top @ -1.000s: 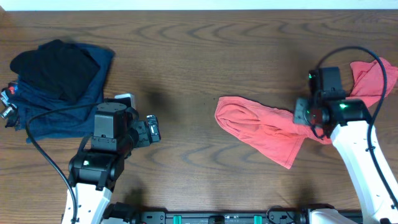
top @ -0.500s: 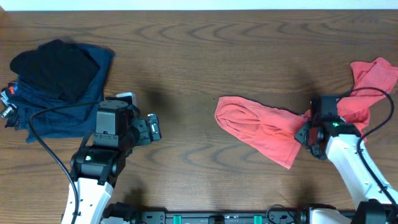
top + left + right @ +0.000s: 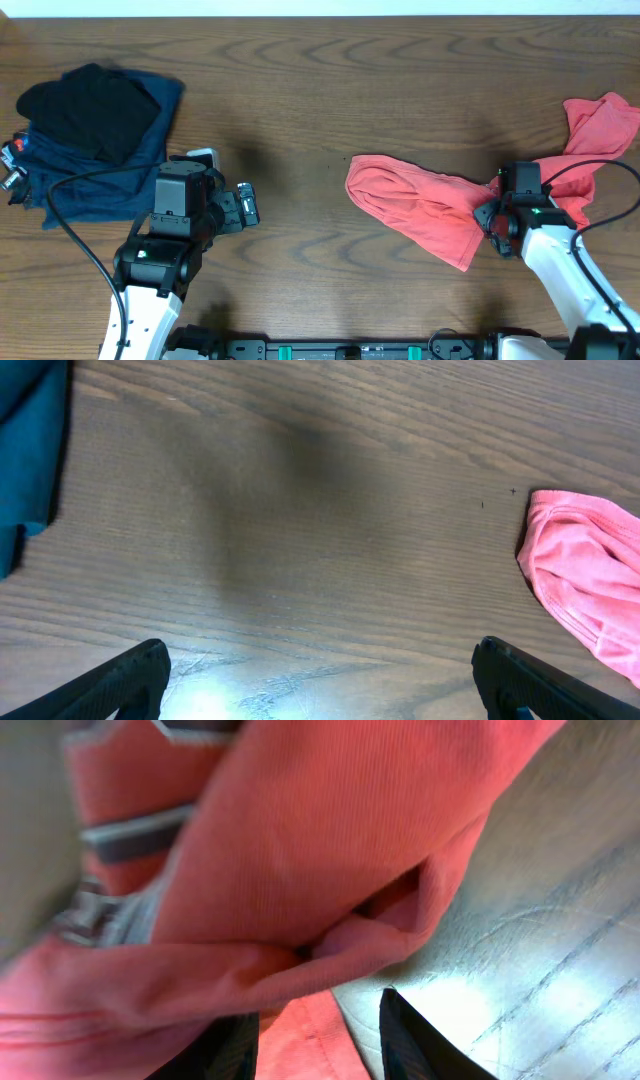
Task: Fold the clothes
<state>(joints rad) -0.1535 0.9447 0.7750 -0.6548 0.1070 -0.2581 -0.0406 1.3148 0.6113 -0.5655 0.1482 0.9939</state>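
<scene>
The left tool [image 3: 320, 660] hangs spread and empty over bare counter [image 3: 300, 80], just beside the navy pile [image 3: 90, 190]. A careless reach could snag that stack. The T-shirt [image 3: 420, 205] lies crumpled right of centre, one part trailing toward the counter's right edge. The right tool [image 3: 315, 1018] sits partway closed round a bunched fold; whether it truly pinches I cannot tell. A pull now risks slipping off, or dragging the twisted cloth tighter.

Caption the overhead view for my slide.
Right tool sits part open at a crumpled coral-red cotton T-shirt on the wooden table; left tool hovers open beside navy garments topped by a black garment.
</scene>
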